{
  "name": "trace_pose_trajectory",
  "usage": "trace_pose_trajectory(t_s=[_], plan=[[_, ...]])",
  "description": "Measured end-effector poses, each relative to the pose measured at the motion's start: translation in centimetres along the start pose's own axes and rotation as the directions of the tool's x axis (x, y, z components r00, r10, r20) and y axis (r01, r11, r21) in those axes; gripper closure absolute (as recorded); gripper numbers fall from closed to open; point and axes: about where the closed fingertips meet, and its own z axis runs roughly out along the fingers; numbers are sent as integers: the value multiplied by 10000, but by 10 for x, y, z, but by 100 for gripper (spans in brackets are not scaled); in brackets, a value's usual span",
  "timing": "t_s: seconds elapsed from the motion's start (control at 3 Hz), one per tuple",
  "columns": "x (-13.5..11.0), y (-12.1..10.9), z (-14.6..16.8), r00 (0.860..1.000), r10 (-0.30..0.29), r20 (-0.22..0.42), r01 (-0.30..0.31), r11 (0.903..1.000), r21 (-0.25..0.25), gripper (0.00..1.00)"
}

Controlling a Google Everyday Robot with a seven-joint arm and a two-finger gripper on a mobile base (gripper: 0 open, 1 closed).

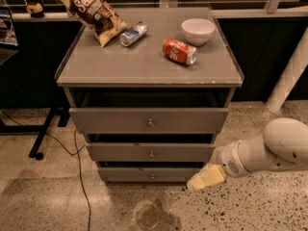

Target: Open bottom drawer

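A grey three-drawer cabinet stands in the middle of the camera view. The bottom drawer has the narrowest front, just above the floor, with a small round metal knob at its centre. Above it are the mid-sized drawer and the tall top drawer. My gripper, cream-coloured, comes in from the right on a white arm. Its tip is low, by the right end of the bottom drawer's front, to the right of the knob.
On the cabinet top lie a brown snack bag, a small silver-blue can, a red soda can and a white bowl. A black cable and a stand leg are at left. A white pillar stands at right.
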Motion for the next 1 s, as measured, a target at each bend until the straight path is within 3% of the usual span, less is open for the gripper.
trace_pose_trajectory(t_s=[0.33, 0.67, 1.0], plan=[[0, 2, -1, 10000, 26, 81, -28, 9998, 176, 0], [12, 5, 13, 9955, 384, 864, -414, 9986, 331, 0], [15, -11, 31, 9746, 848, 2073, -1008, 9926, 681, 0]])
